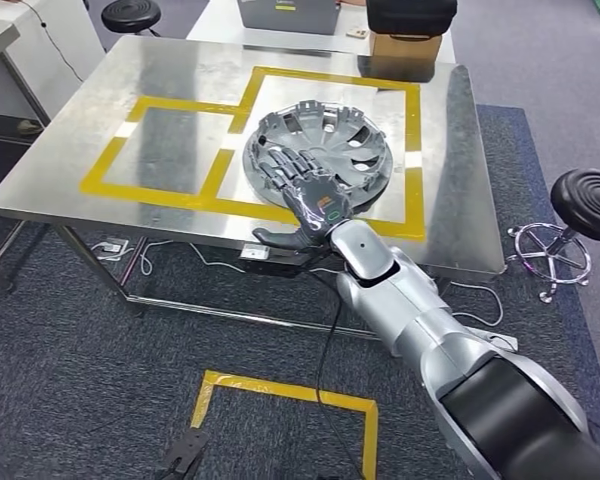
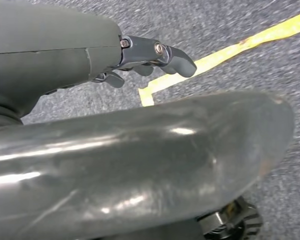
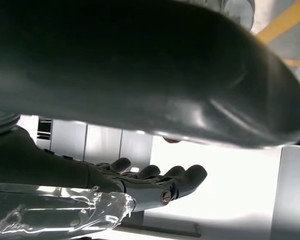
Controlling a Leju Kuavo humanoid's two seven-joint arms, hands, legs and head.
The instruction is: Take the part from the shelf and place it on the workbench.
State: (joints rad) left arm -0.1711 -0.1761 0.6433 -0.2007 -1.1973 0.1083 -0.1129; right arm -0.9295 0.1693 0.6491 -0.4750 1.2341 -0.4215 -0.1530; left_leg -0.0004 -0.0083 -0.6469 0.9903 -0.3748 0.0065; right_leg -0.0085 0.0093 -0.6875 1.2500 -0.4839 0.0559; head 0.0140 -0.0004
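Where the worktop point(image 1: 86, 150) carries its yellow tape outline point(image 1: 412, 150), I log one grey wheel cover point(image 1: 335, 140), lying flat inside the larger taped square, toward the near edge and right of centre. Right robot hand point(image 1: 306, 187): fingers stretched flat over the cover's near left rim, thumb hanging off the near edge, grasping nothing. Left robot hand point(image 2: 156, 57): above grey carpet point(image 2: 224, 25), fingers apart, released. Black stool point(image 1: 593, 203): off the right edge.

Grey hubcap point(image 1: 335, 150) flat on workbench point(image 1: 93, 120)
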